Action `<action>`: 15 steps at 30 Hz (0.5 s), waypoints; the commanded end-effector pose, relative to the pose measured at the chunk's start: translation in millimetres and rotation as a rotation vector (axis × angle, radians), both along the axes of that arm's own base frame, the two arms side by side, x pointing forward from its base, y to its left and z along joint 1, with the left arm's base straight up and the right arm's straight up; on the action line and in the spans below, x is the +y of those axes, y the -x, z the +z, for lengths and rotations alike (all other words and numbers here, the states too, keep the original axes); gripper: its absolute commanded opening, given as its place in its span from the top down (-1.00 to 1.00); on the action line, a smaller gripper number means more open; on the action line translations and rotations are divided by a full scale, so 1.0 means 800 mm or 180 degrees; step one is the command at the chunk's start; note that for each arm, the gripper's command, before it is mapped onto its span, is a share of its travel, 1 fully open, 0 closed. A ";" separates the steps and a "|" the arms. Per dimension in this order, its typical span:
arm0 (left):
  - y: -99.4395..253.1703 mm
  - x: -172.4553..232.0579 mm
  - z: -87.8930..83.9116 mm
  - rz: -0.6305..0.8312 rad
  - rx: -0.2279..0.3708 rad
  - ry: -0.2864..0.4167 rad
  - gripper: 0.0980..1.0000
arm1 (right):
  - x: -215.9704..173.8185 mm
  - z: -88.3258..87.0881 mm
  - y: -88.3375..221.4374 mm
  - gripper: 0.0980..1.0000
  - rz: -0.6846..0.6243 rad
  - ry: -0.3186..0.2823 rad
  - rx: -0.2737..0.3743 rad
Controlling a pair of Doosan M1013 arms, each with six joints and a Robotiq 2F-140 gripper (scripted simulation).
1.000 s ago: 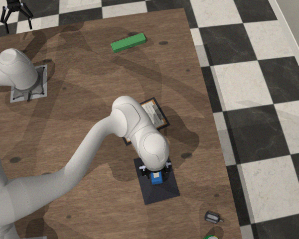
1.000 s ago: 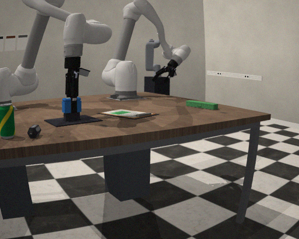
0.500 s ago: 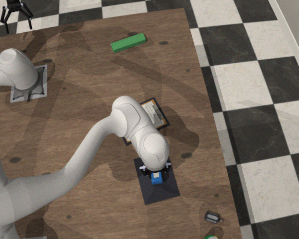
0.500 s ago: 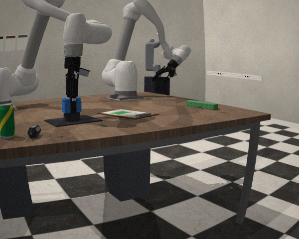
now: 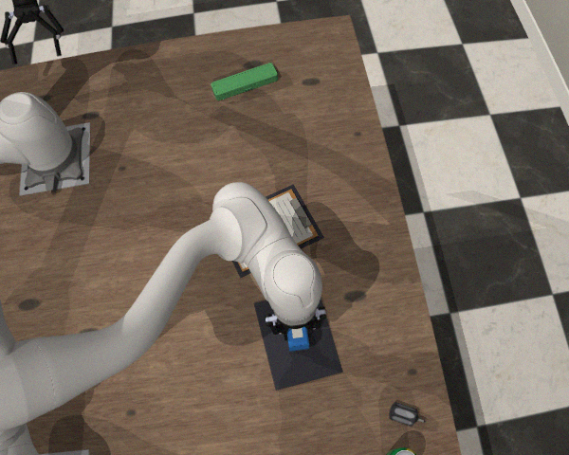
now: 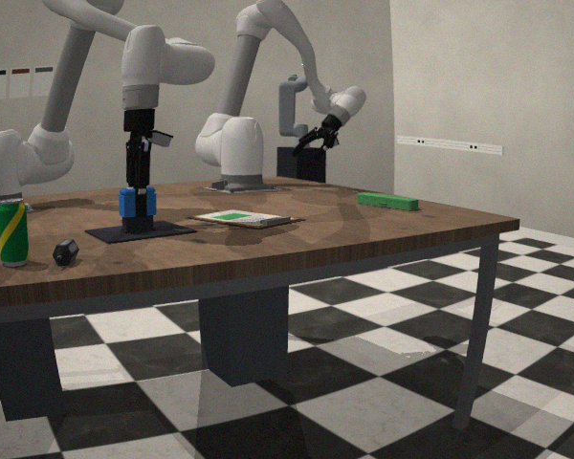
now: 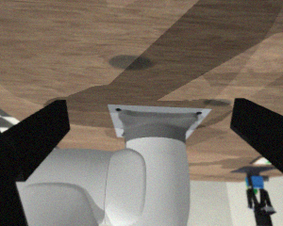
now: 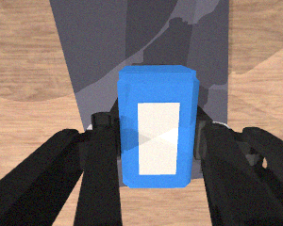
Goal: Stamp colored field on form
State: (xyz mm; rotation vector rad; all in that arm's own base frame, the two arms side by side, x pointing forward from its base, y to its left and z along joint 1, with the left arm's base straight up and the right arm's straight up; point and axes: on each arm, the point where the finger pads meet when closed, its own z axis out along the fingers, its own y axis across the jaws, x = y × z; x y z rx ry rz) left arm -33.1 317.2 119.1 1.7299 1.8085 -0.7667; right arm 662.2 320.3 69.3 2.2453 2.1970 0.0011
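Note:
The blue stamp (image 5: 298,342) (image 6: 127,203) (image 8: 158,87) stands upright on the dark mat (image 5: 304,373) (image 6: 174,229) (image 8: 87,47), white label up. My right gripper (image 5: 298,335) (image 6: 142,212) (image 8: 153,108) points straight down and is shut on the stamp, a finger against each side. The form (image 5: 285,208) (image 6: 263,216) lies on a clipboard beside the mat. Its green field (image 6: 231,216) shows in the exterior view; my right arm hides it in the top view. My left gripper (image 5: 36,57) (image 6: 309,150) (image 7: 150,114) is open and empty, far from the stamp.
A green box (image 5: 245,81) (image 6: 386,201) lies beyond the form. A small dark grey object (image 5: 404,413) (image 6: 65,252) and a green and yellow can (image 5: 402,451) (image 6: 13,231) stand past the mat, near the table edge. My right arm reaches over the clipboard.

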 end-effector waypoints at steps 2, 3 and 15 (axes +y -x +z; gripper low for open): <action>-0.002 0.005 0.002 0.0008 -0.0030 -0.0006 -1.00 | -0.001 -0.002 0.000 0.63 0.0022 0.0000 0.0000; -0.002 0.005 0.002 0.0008 -0.0030 -0.0006 -1.00 | -0.001 -0.002 0.000 0.63 0.0022 0.0000 0.0000; -0.002 0.005 0.002 0.0008 -0.0030 -0.0006 -1.00 | -0.001 0.000 0.000 0.63 0.0022 0.0001 0.0002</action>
